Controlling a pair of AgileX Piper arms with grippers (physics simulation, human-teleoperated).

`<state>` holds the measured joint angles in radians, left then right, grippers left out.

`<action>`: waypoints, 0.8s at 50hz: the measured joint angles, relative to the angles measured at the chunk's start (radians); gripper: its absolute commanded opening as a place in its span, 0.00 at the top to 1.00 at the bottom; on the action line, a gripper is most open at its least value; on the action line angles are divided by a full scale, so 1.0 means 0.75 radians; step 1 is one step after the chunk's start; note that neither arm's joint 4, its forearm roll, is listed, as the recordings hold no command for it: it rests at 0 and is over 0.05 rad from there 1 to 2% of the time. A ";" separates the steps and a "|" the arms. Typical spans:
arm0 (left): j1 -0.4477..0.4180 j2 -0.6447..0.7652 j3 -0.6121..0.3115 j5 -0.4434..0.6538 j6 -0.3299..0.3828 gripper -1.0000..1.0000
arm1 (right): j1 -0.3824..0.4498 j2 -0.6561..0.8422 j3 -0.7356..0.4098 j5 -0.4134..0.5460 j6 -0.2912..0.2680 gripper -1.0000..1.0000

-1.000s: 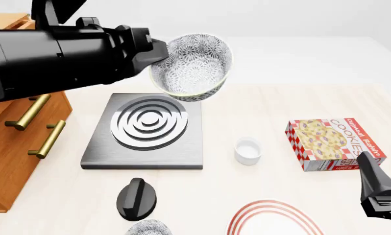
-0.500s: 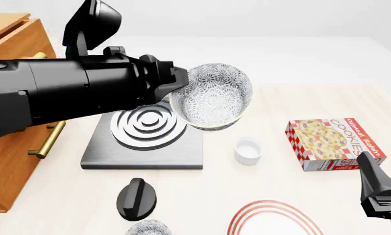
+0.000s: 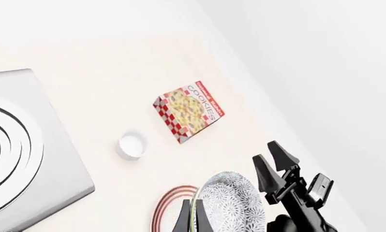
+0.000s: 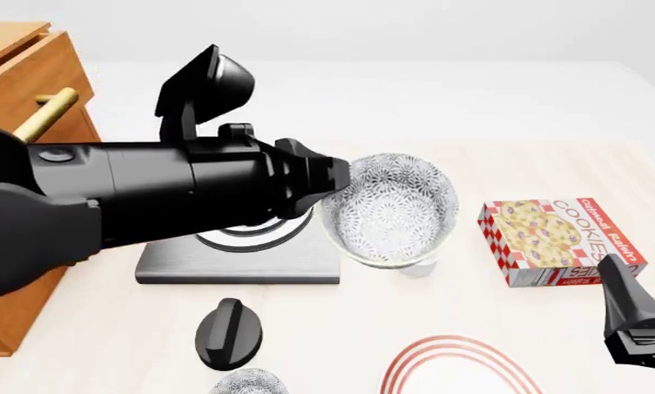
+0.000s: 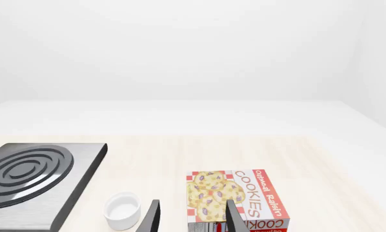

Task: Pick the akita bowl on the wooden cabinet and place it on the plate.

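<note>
Nearest the camera on the pale table (image 4: 503, 156), a second speckled bowl (image 4: 249, 382) peeks in at the bottom edge beside a black knob (image 4: 230, 332), with the red-ringed plate (image 4: 459, 368) just to its right, cut off by the frame. At the lower right corner the right gripper (image 5: 188, 217) rests low, its jaws parted and holding nothing, the cookie box (image 4: 561, 240) lying just ahead of them. Further in, the left gripper (image 4: 339, 182) has its jaws closed on the rim of the akita bowl (image 4: 390, 210), which hangs in the air, tipped on its side with its mouth toward the camera. Behind the bowl sits the small white cup (image 3: 131, 144), mostly hidden in the front view; the plate lies nearer the camera than those jaws and well below them. Behind the left arm, the grey stove plate (image 4: 240, 261) shows only its front edge and part of its rings. Farthest left stands the wooden cabinet (image 4: 26, 98), one brass handle (image 4: 45, 113) visible above the arm.
</note>
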<state>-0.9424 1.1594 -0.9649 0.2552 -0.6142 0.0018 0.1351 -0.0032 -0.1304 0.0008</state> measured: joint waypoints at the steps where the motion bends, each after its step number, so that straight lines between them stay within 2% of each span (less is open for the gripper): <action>1: -0.005 0.002 0.003 -0.002 -0.002 1.00 | 0.000 0.000 0.000 0.000 0.000 0.00; 25: -0.102 0.049 0.071 -0.050 -0.055 1.00 | 0.000 0.000 0.000 0.000 0.000 0.00; 40: -0.117 0.089 0.124 -0.108 -0.091 1.00 | 0.000 0.000 0.000 0.000 0.000 0.00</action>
<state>-1.0303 1.2263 -0.8716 0.1741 -0.6825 0.0018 0.1351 -0.0032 -0.1304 0.0008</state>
